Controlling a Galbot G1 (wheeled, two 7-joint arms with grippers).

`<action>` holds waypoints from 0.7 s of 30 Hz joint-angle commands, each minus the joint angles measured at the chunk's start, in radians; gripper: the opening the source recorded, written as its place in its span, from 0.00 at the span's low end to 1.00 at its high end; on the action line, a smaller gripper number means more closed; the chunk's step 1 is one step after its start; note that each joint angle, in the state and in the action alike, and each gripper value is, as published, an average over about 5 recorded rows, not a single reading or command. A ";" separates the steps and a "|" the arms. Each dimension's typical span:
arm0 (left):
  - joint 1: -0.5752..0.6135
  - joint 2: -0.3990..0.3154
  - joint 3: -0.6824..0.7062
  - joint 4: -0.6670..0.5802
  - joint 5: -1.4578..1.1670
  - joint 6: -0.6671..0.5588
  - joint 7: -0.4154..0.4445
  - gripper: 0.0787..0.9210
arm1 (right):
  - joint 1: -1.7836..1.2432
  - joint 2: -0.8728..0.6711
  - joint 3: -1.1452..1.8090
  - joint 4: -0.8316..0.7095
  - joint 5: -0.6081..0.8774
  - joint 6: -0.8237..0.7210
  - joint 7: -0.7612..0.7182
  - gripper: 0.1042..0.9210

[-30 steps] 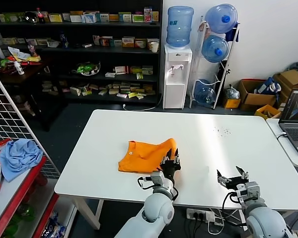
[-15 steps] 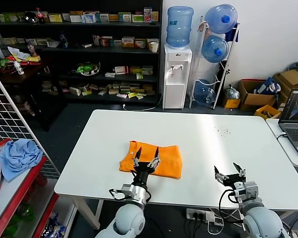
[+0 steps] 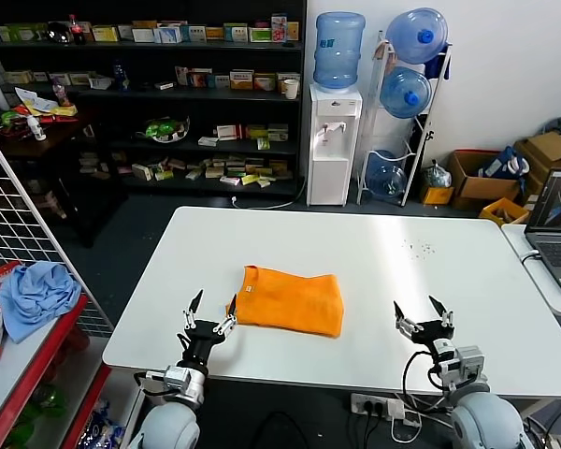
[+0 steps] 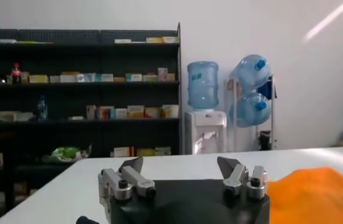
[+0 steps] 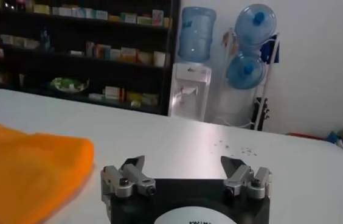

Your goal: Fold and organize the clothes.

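White table [image 3: 383,271], folded orange T-shirt [image 3: 292,299], left gripper [image 3: 211,314] and right gripper [image 3: 423,314] spread wide, empty, touching nothing

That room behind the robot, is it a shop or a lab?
Probably a lab or office with a storeroom feel: dark shelves stacked with small boxes, a water dispenser beside spare bottles, a laptop to the side, and a white table.

The left gripper [image 4: 181,169] stands with jaws spread wide, empty, high over the white table [image 4: 68,189]; the orange T-shirt [image 4: 320,192] lies just beside it.
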 commanded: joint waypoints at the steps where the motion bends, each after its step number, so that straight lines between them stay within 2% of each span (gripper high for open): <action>1: 0.056 0.066 -0.101 -0.038 0.067 0.085 0.048 0.88 | 0.004 0.093 0.052 -0.031 -0.035 0.091 -0.090 0.88; 9: 0.068 0.042 -0.163 -0.105 0.079 0.220 0.105 0.88 | 0.006 0.172 0.069 -0.007 -0.132 0.019 -0.097 0.88; 21: 0.085 0.011 -0.205 -0.144 0.108 0.277 0.147 0.88 | -0.009 0.191 0.074 0.059 -0.210 -0.090 -0.087 0.88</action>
